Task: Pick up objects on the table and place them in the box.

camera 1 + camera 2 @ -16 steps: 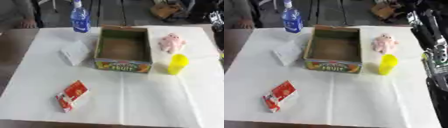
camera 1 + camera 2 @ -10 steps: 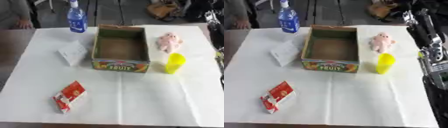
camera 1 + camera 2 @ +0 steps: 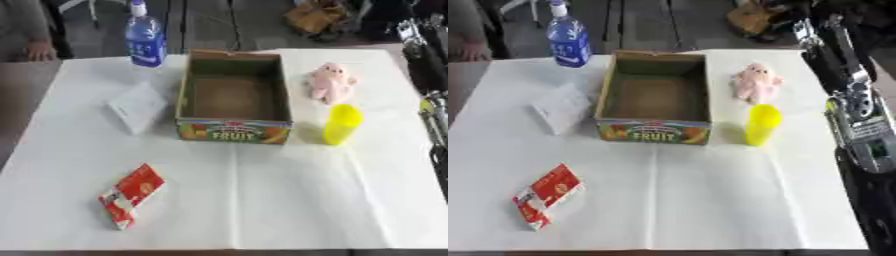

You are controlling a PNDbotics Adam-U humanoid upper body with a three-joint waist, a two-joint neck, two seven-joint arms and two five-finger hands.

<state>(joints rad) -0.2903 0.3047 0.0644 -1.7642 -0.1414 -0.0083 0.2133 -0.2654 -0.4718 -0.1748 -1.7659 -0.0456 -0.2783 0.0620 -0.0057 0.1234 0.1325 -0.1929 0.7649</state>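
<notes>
An open cardboard box (image 3: 234,131) with "FRUIT" on its front stands at the table's middle back, with nothing visible inside. A pink plush toy (image 3: 331,82) lies to its right, and a yellow cup (image 3: 341,124) stands upright by the box's front right corner. A white packet (image 3: 137,106) lies to the box's left. A blue bottle (image 3: 145,37) stands at the back left. A red and white carton (image 3: 131,195) lies at the front left. My right arm (image 3: 859,115) runs down the right edge, its hand in view. No left hand shows.
A white cloth covers the table (image 3: 262,200). A person's hand rests at the far left edge (image 3: 39,50), off the cloth. Bags and dark equipment stand beyond the table's far side.
The whole picture has shifted slightly to the left, so the camera has turned. More of my right arm shows at the right edge. The objects on the table have not moved.
</notes>
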